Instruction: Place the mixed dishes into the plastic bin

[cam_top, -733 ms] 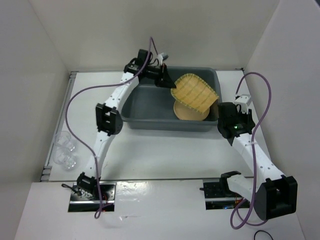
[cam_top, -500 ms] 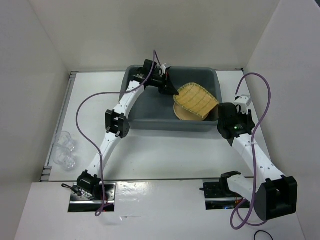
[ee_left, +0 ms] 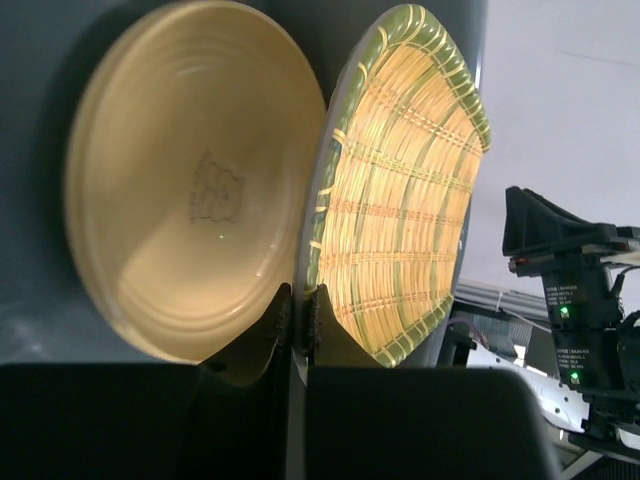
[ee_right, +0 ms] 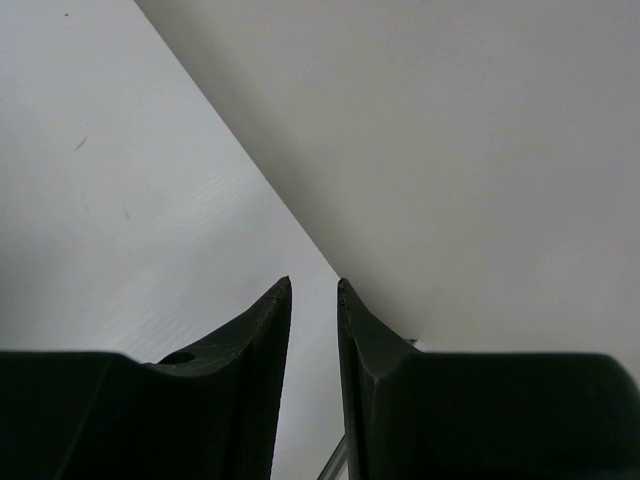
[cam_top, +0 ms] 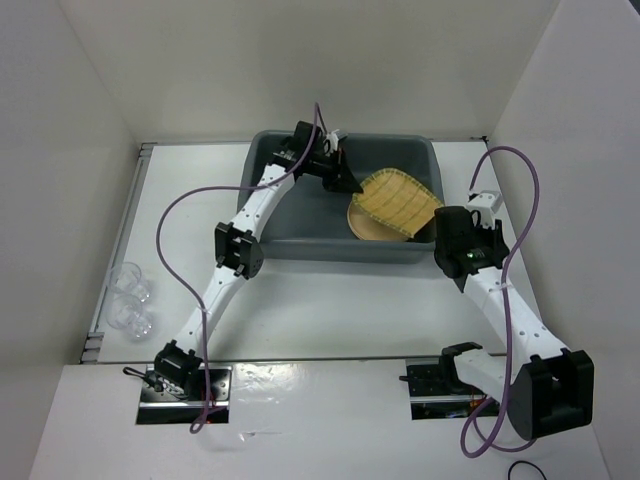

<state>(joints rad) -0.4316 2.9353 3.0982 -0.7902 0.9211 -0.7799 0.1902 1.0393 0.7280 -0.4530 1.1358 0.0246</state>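
At the far middle of the surface, plastic bin point(cam_top: 330, 247): it already holds the tray and a plate. It looks light, and the right arm's wrist sits just beside its near right corner, so a careless swing there could shove the bin askew.
Bamboo tray point(ee_left: 400, 190): it is inside the bin on the right, tilted, its lower side held above the plate and its upper end near the right wall. If it is let go at this slant, it may slide, clatter down onto the plate, or come to rest hung against the wall.
Tan plate point(ee_left: 190, 190): it lies on the bin floor, partly under the tray. Only one plate can be made out, and a hard drop of the tray could knock it sideways.
Left pincer point(ee_left: 298, 300): it is pinching the tray's rim, reaching in over the bin's left side. Withdrawing before the fingers part would drag the tray back up and out, and lifting carelessly could catch the rim of the bin.
Right pincer point(ee_right: 313, 290): its fingers are nearly pressed together with nothing between them, and it faces bare surface and wall.
Clear cups point(cam_top: 128, 300): a small cluster stands at the left edge of the surface, well apart from the bin and not yet moved. They are hard to see, easy to tip, and a clumsy approach could push them off the edge.
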